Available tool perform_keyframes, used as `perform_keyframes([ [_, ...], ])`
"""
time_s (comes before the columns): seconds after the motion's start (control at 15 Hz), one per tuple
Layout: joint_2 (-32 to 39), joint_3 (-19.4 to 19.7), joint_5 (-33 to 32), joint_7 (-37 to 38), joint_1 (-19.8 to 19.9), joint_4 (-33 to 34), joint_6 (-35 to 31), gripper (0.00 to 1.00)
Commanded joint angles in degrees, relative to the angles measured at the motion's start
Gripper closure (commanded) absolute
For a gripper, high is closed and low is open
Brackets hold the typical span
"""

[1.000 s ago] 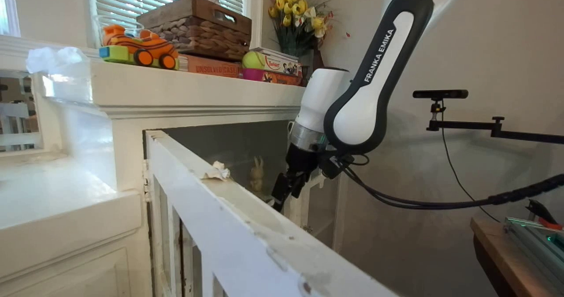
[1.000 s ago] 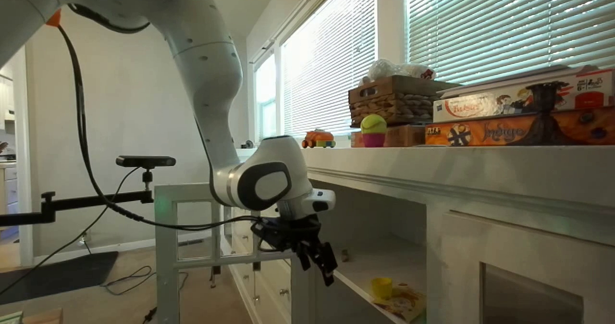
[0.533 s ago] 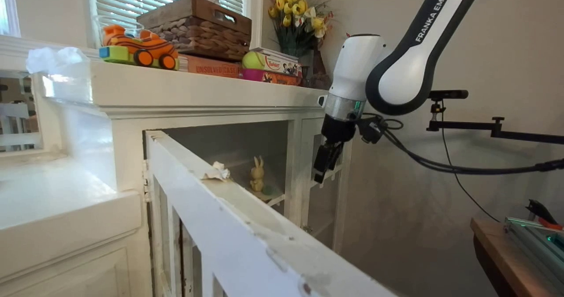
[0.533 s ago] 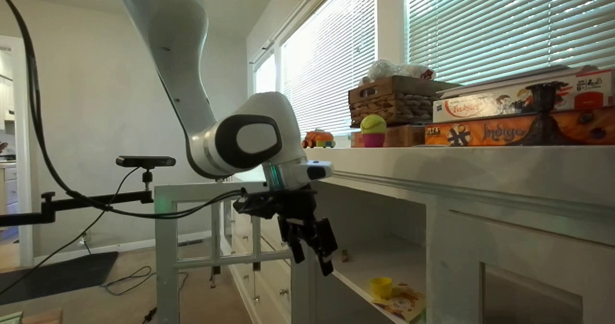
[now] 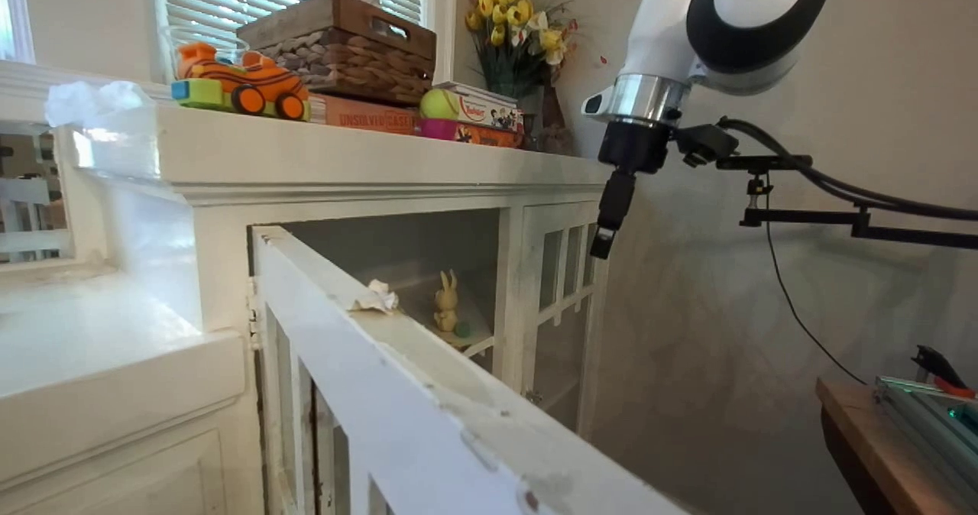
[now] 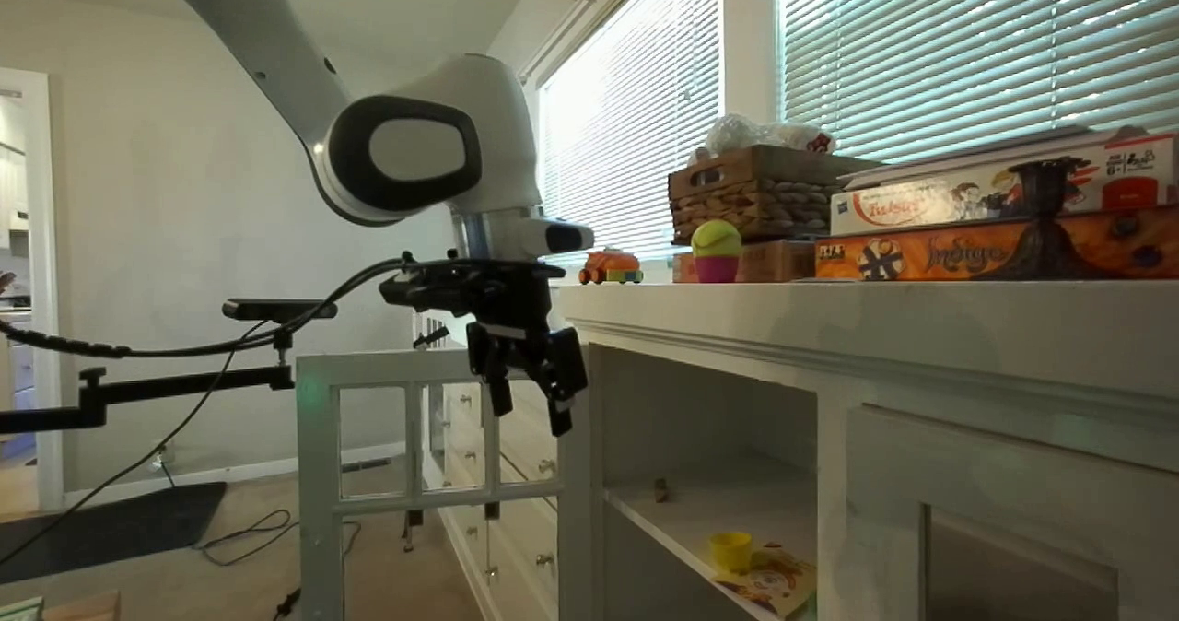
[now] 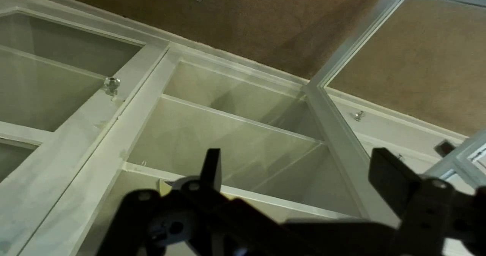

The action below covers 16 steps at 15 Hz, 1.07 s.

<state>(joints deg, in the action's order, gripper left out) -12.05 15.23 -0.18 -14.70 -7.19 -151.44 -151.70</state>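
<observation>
My gripper [image 6: 531, 418] is open and holds nothing. It hangs in front of the open cabinet, near the open glass-paned door [image 6: 318, 474]. In the wrist view the two fingers stand wide apart, with the gripper [image 7: 296, 153] seen against the cabinet shelves [image 7: 243, 119]. In an exterior view the gripper [image 5: 602, 247] is above and apart from the door's top rail [image 5: 428, 362]. On the cabinet shelf are a yellow cup [image 6: 731, 552], a colourful flat booklet [image 6: 776, 584] and a small brown object [image 6: 660, 489]. A cream bunny figure [image 5: 446, 301] and a small green object [image 5: 461, 330] also stand there.
The ledge above the cabinet [image 6: 884, 303] carries a wicker basket [image 6: 760, 193], game boxes [image 6: 967, 243], a green-and-pink cup toy [image 6: 717, 251] and an orange toy car [image 5: 244, 83]. A camera on a black arm [image 5: 764, 163] stands behind. Crumpled paper [image 5: 378, 297] lies on the door.
The arm has risen and drawn back from the cabinet opening, its wrist turning on the way. The bunny has stayed in view. The shelf objects have not moved.
</observation>
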Motion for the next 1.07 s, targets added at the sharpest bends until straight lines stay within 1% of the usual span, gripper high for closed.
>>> perform_keyframes([
  [0.0, -6.4, -2.9, 0.4, -2.1, 4.5, -1.8, 5.2, 0.0],
  [0.27, -8.7, -4.9, -1.2, 0.4, 8.2, -1.5, 8.0, 0.0],
  [0.47, -9.3, -5.8, -1.4, 0.8, 9.6, -1.8, 6.8, 0.0],
  [0.53, -6.9, -5.2, 0.3, -0.9, 8.9, -0.1, 6.9, 0.0],
  [1.0, -7.2, -5.6, 0.2, -0.7, 9.3, -0.1, 6.9, 0.0],
])
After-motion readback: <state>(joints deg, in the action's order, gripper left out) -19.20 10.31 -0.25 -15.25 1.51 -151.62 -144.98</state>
